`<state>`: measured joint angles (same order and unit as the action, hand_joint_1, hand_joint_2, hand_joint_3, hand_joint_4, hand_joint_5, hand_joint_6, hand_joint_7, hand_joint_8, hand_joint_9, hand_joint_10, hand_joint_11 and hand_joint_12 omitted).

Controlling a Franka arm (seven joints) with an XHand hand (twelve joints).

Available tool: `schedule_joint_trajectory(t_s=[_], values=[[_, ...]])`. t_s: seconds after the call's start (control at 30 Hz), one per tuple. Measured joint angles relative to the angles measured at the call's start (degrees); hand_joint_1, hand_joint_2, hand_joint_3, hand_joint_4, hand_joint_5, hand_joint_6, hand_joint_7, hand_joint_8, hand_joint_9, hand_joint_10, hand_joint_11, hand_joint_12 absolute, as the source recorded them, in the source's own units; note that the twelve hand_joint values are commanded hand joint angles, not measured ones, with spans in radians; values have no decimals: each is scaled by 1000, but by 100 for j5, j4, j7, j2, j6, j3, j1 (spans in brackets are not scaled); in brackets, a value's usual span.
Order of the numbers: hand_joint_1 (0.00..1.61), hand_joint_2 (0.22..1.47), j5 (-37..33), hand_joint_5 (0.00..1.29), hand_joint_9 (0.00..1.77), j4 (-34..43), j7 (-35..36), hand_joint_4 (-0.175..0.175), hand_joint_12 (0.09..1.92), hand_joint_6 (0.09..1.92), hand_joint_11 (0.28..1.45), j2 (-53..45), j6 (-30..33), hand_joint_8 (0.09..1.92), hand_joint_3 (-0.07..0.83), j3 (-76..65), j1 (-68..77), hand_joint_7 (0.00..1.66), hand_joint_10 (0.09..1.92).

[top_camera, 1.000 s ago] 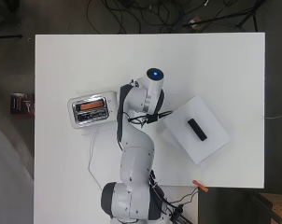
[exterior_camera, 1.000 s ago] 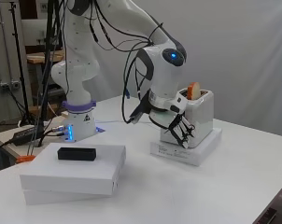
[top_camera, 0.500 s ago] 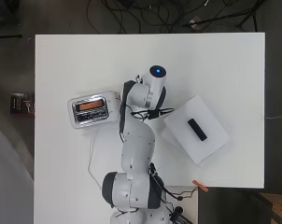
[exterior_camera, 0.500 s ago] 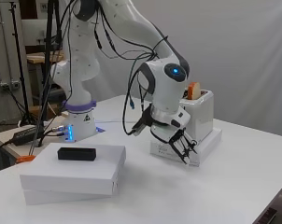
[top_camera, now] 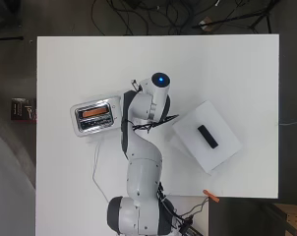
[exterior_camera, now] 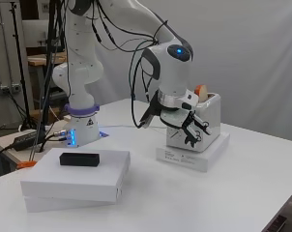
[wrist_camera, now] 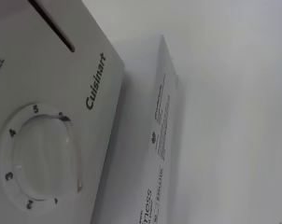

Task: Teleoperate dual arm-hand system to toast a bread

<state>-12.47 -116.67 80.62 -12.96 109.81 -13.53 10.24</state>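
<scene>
Robot hand [exterior_camera: 194,129] against toaster [exterior_camera: 200,121] front, fingers loosely curled, empty; contact unclear, hidden overhead.

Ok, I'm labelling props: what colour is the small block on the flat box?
Black, on the white box; clearest in the side view.

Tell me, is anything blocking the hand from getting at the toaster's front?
Nothing visible does. The hand hangs right at the front of the toaster, and the wrist view shows its dial close up with nothing in between.
</scene>
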Motion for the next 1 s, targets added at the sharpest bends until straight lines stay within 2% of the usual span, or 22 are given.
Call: schedule_joint_trajectory(t_s=[0.07, 0.13, 0.37, 0.77, 1.0], values=[[366, 1128, -18, 381, 1005, 16, 58, -124, 262, 87, 676, 31, -33, 87, 0, 40, 5, 994, 235], [355, 1131, 94, 378, 1023, -17, -20, -123, 87, 87, 709, 103, 13, 87, 0, 83, 7, 951, 87], [306, 1125, 316, 381, 887, -193, -234, -102, 87, 87, 621, 392, 59, 87, -1, 224, 10, 765, 87], [259, 1136, 343, 389, 815, -326, -443, -114, 87, 87, 588, 359, -210, 87, 3, 506, 29, 670, 87], [247, 1133, 372, 389, 792, -483, -570, -96, 87, 87, 576, 474, -224, 87, 0, 791, 66, 659, 87]])
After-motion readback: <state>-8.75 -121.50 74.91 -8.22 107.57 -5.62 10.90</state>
